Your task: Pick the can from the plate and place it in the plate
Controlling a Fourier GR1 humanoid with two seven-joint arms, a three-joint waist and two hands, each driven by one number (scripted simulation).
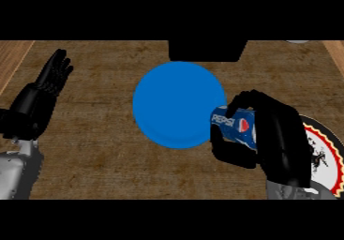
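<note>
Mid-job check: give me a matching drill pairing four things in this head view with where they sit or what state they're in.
Things:
1. Pepsi can
2. blue plate
3. patterned plate
4. left hand

States:
A. open, resting at the view's left, fingers up
B. mid-counter, nothing resting on it
C. gripped in the right hand
D. partly hidden under the right hand, at the right edge

Pairs: 1-C, 2-B, 3-D, 4-A
</note>
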